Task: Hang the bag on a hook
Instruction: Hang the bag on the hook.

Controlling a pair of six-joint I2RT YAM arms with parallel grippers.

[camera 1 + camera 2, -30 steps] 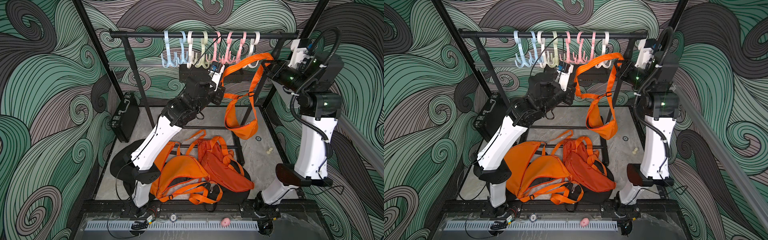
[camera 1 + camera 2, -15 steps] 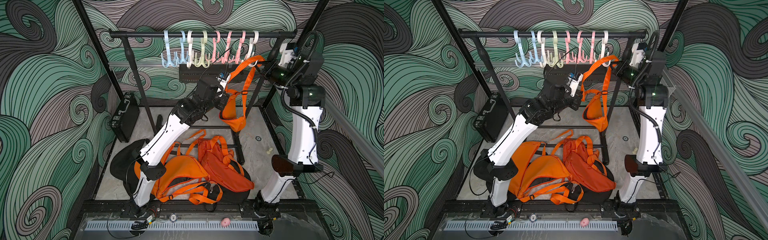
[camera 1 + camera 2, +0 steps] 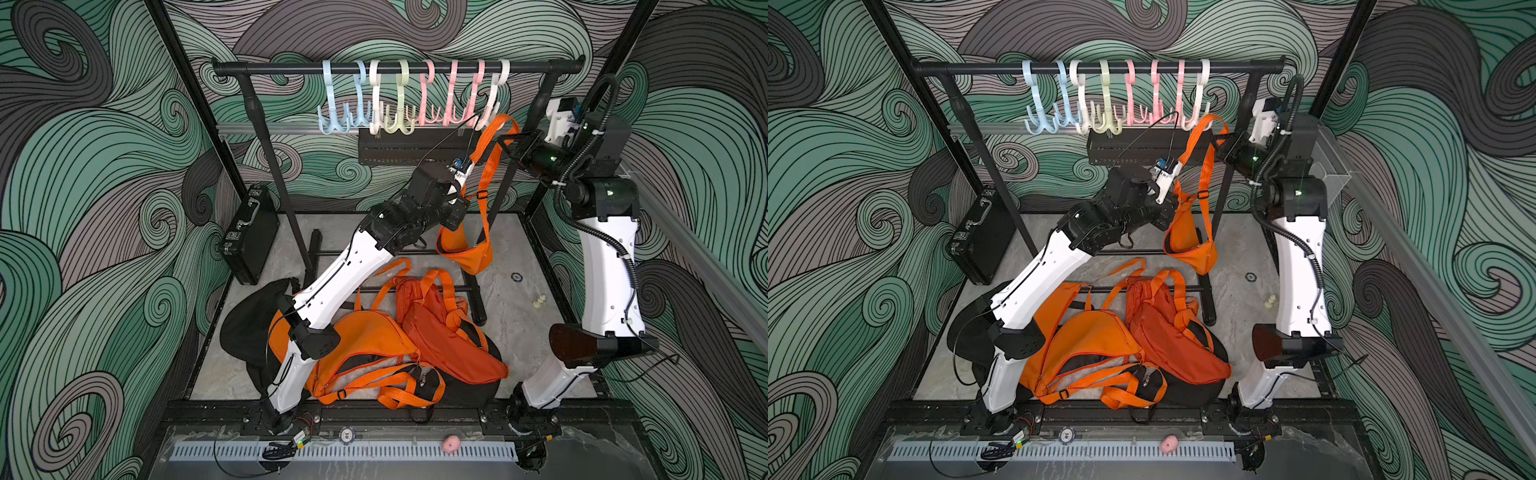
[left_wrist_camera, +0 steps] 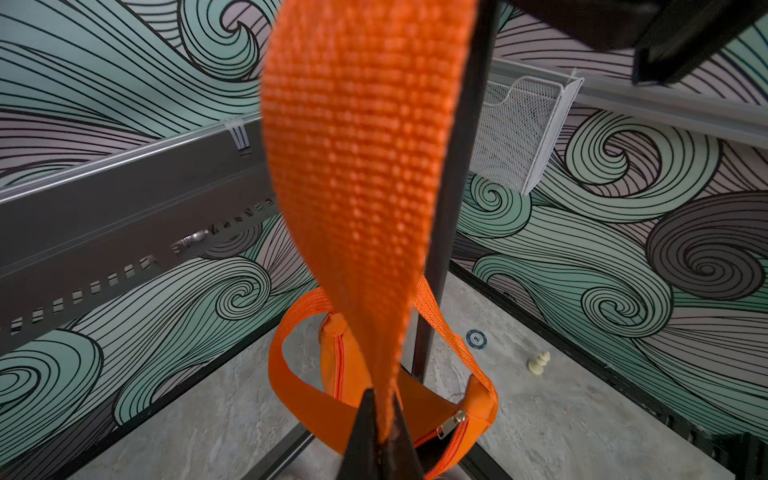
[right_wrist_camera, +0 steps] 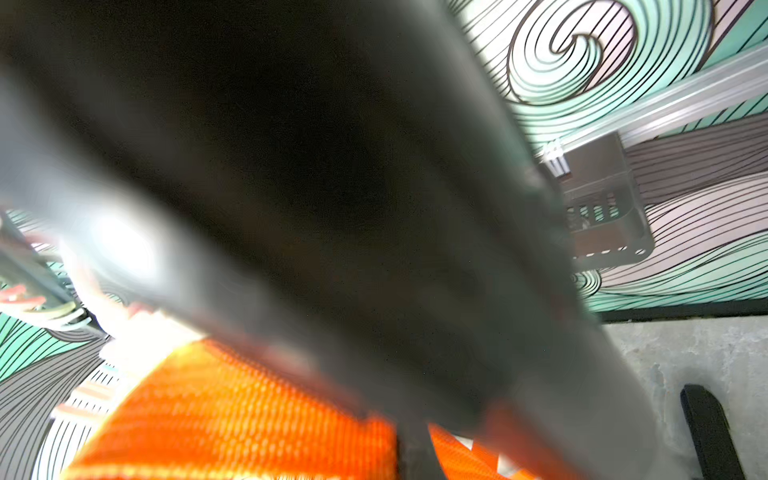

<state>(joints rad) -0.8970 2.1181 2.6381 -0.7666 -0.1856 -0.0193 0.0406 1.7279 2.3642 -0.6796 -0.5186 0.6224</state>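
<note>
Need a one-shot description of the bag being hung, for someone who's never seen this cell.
Find the black rail with pastel hooks across the back. Below its end nearest the right arm, a small orange bag dangles by its strap, gripped by the left gripper and right gripper. It is the only bag off the floor; the other orange bags lie piled in front.
</note>
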